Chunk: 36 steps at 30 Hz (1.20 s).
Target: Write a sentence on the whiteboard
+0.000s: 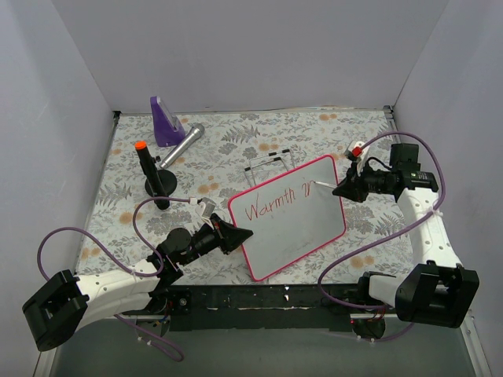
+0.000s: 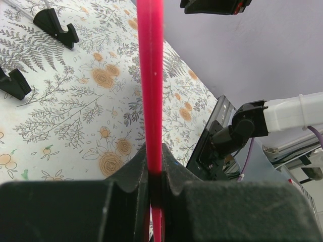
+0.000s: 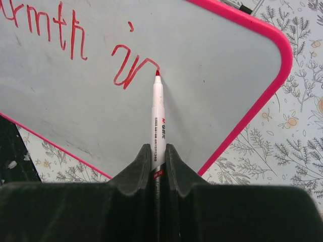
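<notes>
Nearest, the left gripper is clamped on the pink frame of the whiteboard, at the board's 9 o'clock side. Its wrist view shows only the frame's thin edge rising between the closed fingers; the board's face is hidden there. The board lies mid-table, skewed in the top view, with its far-right corner toward 1 o'clock.

The sentence runs along the board's far part in red. From above "Warmth" reads whole, followed by a part-formed word. The right wrist view cuts off the first letters, leaving "rmth" and strokes like "in". The right gripper, at the board's 2 o'clock, is closed tight on a white-barrelled pen. The pen's red tip touches the end of the last stroke, and the barrel's print is too fine to read.

Beyond the board at 12 o'clock is a wire stand with black feet. Toward 10 o'clock a black marker with an orange cap stands upright in a dark base. Farther off, a silver cylinder lies just beside a purple wedge; whether they touch is unclear.

A floral cloth covers the table, and plain grey walls close three sides.
</notes>
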### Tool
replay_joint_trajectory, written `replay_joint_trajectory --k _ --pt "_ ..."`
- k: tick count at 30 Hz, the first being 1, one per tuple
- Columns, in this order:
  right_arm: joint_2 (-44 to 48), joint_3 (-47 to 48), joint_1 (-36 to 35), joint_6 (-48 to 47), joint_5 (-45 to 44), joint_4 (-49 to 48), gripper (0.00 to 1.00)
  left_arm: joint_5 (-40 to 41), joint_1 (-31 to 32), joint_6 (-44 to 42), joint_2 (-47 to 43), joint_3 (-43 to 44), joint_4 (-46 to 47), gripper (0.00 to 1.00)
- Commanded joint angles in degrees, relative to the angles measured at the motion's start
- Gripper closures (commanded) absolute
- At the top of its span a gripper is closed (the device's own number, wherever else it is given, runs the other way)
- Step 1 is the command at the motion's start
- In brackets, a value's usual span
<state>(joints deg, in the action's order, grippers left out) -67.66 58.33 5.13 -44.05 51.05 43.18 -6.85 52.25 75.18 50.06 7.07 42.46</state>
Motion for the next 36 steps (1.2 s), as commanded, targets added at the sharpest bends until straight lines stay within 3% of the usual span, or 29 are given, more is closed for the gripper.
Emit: replay_joint_trajectory --k 1,14,23,36 --pt "1.3 -0.9 0.5 -3.7 -0.3 3.5 0.99 -1.8 0.2 -2.4 -0.8 0.6 3.6 1.0" --pt "2.6 -1.5 1.6 -5.1 -1.9 5.1 0.99 -2.0 0.2 -2.3 -0.3 0.9 3.7 1.0" --pt "4.3 8.4 1.9 -6.0 7.5 12.9 0.99 -0.9 0.2 -1.3 -0.8 0.9 3.0 1.0" --pt "8.2 2.2 -0.3 -6.7 14.4 13.9 0.99 1.6 0.2 0.6 1.7 5.2 -0.1 1.0"
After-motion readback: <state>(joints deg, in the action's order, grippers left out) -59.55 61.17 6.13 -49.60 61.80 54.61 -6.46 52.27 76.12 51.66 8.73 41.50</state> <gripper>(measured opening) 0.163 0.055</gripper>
